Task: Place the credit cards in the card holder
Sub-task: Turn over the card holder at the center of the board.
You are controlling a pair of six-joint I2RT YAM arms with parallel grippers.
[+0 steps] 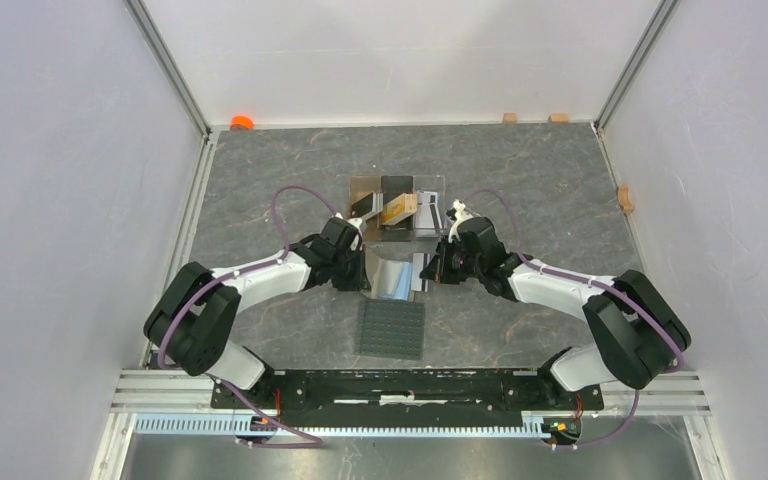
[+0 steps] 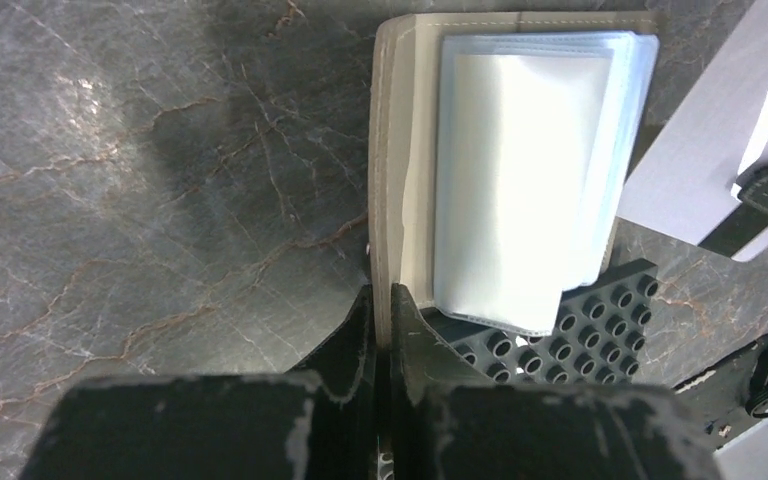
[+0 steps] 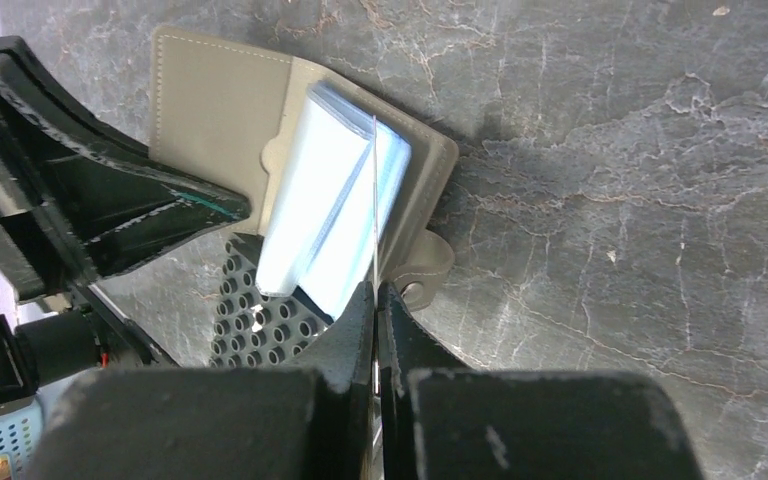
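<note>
The olive-taupe card holder (image 1: 392,277) lies open between both grippers, partly over the studded mat. My left gripper (image 2: 382,318) is shut on the edge of the card holder's cover (image 2: 400,150). Its clear bluish pockets (image 2: 520,180) fan upward. My right gripper (image 3: 375,295) is shut on the white-silver card (image 3: 374,200), which I see edge-on with its far edge still outside the pockets (image 3: 330,220). The same card shows flat in the left wrist view (image 2: 700,170). The black card (image 1: 396,186) and the gold-orange card (image 1: 398,209) sit in the clear stand.
The clear three-slot stand (image 1: 430,222) is just behind the card holder. The dark grey studded mat (image 1: 392,330) lies in front, under the holder's near edge. The holder's snap tab (image 3: 425,275) sticks out beside my right fingers. Grey walls close in both sides.
</note>
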